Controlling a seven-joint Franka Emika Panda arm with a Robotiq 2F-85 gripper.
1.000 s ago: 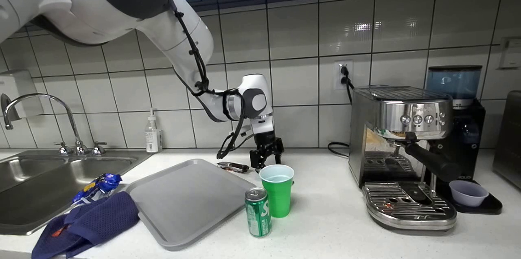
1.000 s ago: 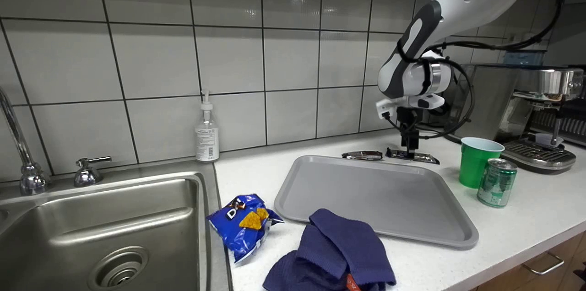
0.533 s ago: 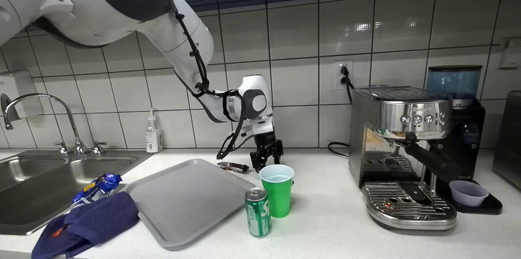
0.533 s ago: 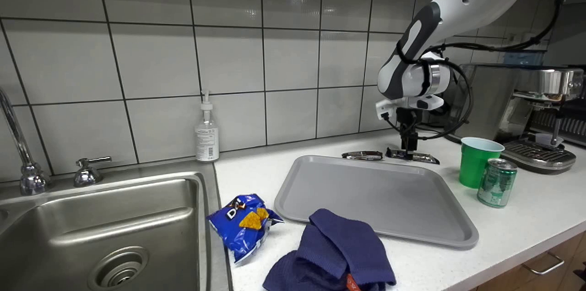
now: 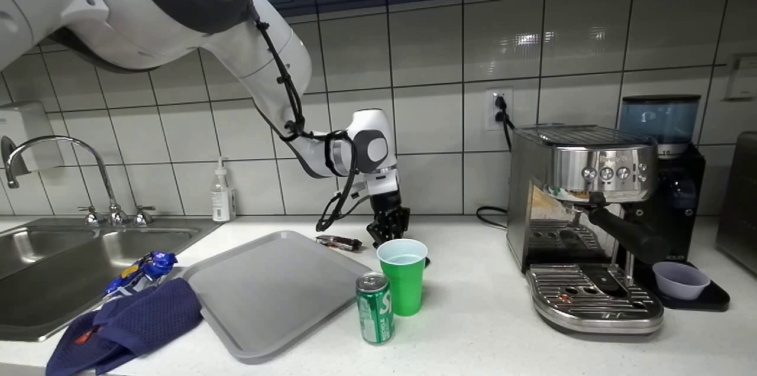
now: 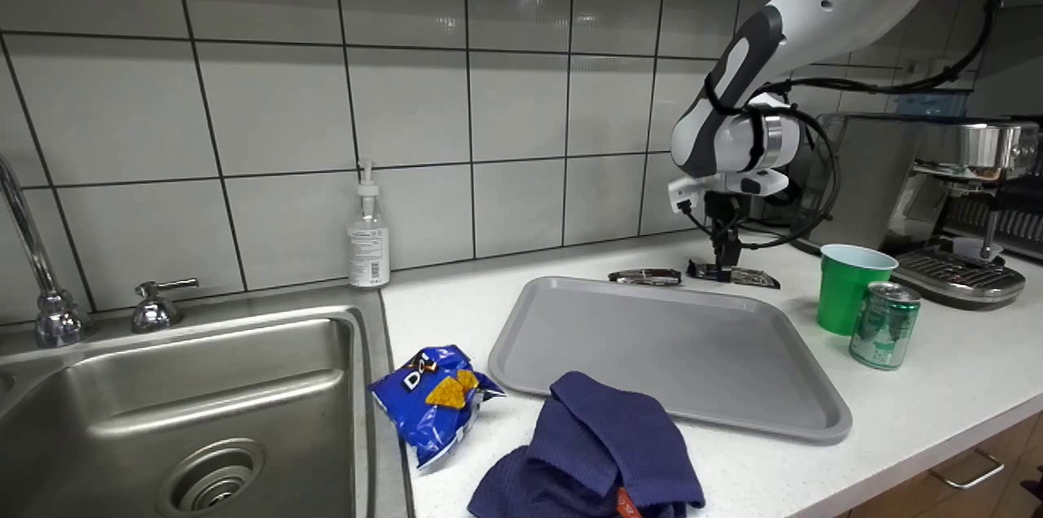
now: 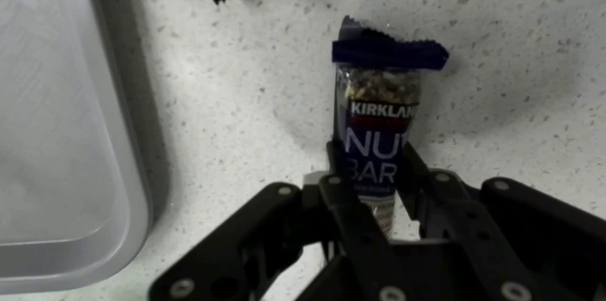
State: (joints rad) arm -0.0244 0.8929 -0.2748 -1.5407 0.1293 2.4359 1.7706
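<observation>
A nut bar in a dark blue and clear wrapper (image 7: 382,85) lies lengthwise between the fingers of my gripper (image 7: 371,156) in the wrist view. Both fingertips press against its long sides, near its middle. Its lower part is partly covered by the black finger links. In an exterior view the gripper (image 6: 723,264) points straight down at the counter, with the nut bar (image 6: 754,278) low against the surface. From the front, the green cup (image 5: 404,284) hides most of the bar, and the gripper (image 5: 387,240) stands just behind that cup.
A brown wrapped bar (image 6: 644,277) lies beside the nut bar, behind the grey tray (image 6: 668,355). A green can (image 5: 375,311) stands by the cup. A blue chip bag (image 6: 440,396) and navy cloth (image 6: 603,453) lie near the sink. An espresso machine (image 5: 582,169) is on the right.
The gripper's fingers have drawn together from wide apart onto the nut bar. The bar has shifted very slightly; the arm is almost where it was.
</observation>
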